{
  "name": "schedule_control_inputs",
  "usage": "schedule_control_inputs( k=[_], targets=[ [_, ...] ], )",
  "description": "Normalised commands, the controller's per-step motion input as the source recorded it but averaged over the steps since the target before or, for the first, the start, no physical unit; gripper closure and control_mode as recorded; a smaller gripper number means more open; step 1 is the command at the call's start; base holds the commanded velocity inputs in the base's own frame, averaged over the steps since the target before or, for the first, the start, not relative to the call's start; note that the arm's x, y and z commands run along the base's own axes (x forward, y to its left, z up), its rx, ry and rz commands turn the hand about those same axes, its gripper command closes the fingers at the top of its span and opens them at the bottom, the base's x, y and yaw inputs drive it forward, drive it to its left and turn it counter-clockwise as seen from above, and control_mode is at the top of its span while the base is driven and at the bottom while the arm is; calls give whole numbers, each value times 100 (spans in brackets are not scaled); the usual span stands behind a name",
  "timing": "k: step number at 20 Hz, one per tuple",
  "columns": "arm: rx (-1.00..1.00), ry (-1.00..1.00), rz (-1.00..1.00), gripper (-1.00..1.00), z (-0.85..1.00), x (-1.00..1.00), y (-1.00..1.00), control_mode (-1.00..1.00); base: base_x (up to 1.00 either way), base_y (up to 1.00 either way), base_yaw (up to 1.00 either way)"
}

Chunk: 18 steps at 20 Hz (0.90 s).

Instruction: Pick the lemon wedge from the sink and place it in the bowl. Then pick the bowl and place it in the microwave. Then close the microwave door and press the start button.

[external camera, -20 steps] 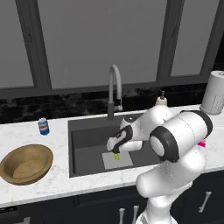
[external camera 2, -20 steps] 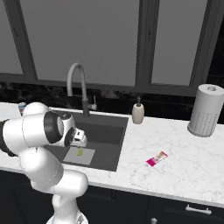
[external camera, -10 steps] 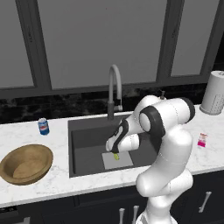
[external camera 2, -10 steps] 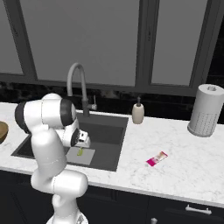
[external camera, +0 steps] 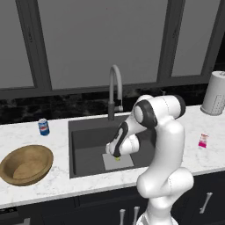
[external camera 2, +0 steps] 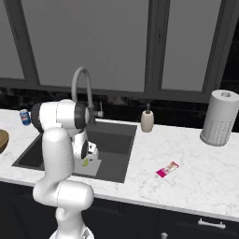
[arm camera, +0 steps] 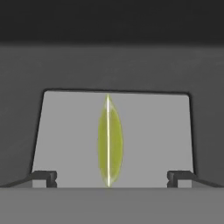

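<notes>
Between spread tool (arm camera: 109, 177): slim lemon wedge (arm camera: 109, 142)

You see a yellow-green lemon wedge (arm camera: 109, 142) with a thin pale line down its middle, lying on a light grey panel (arm camera: 148, 131) in the dark grey sink (external camera: 88, 140). The faucet (external camera: 114, 90) is grey. Your bowl (external camera: 25, 165) is light-brown wood with visible grain. The counter (external camera 2: 186, 186) is white marble with faint grey veins. You also have a blue can (external camera: 43, 127) with a white and red label, a pink packet (external camera 2: 167, 169), a beige soap bottle (external camera 2: 147, 120), and a pale grey paper towel roll (external camera 2: 219, 117).
</notes>
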Motion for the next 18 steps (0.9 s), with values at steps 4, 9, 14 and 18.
schedule_control_inputs(
  k=[4,9,14,18],
  targets=[
    [0,0,0,-100,-24,11,0,-100,0,0,0],
    [0,0,0,-100,-25,6,0,-100,0,0,0],
    [0,0,0,-100,-23,14,0,-100,0,0,0],
    [0,0,0,-100,-24,5,0,-100,0,0,0]
  ],
)
